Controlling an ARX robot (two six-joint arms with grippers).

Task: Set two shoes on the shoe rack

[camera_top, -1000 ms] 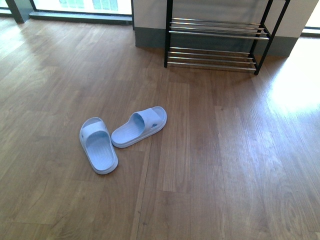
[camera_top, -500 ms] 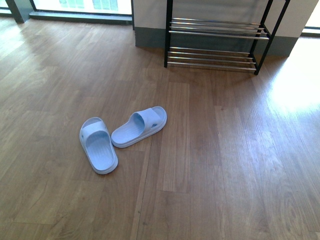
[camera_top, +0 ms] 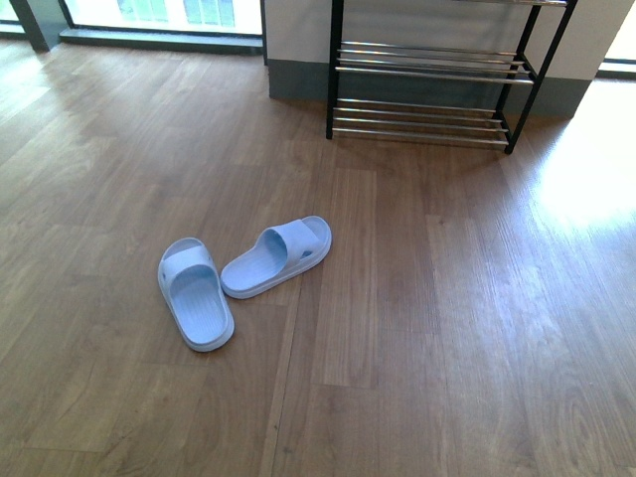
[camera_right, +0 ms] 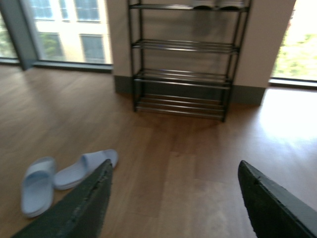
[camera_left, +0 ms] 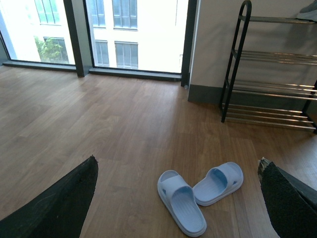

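The pair of pale blue one-piece rubber slide sandals is not on the rack yet. Both lie flat on the floor, left of centre and near. The left sandal [camera_top: 196, 295] points its toe away. The right sandal [camera_top: 276, 257] lies just beside it, slightly farther and to the right, angled toward the rack. Its heel is close against the other's strap end, and I cannot tell whether they touch. Each is a single smooth moulding with a broad arched strap, a ribbed footbed and a thick rounded sole, which I judge soft and slightly springy to pinch.

The black metal-framed shoe rack [camera_top: 427, 72] stands far and right of centre, well apart from the sandals. Its shelves of thin chrome bars are bare on the lower tiers. On its top tier the right wrist view shows two pale-soled shapes [camera_right: 204, 4], cut off by the picture's edge. They may be shoes already placed, so the task looks at most half done, with both sandals left to carry over.

The left gripper [camera_left: 177, 159] hangs released, its dark matte fingers [camera_left: 64, 203] spread wide around nothing. The right gripper [camera_right: 174, 162] is likewise spread and empty.

Around them are the brown wood-plank floor [camera_top: 417, 328], a grey skirting board [camera_top: 298, 79] behind the rack, and tall dark-framed windows [camera_left: 133, 29].
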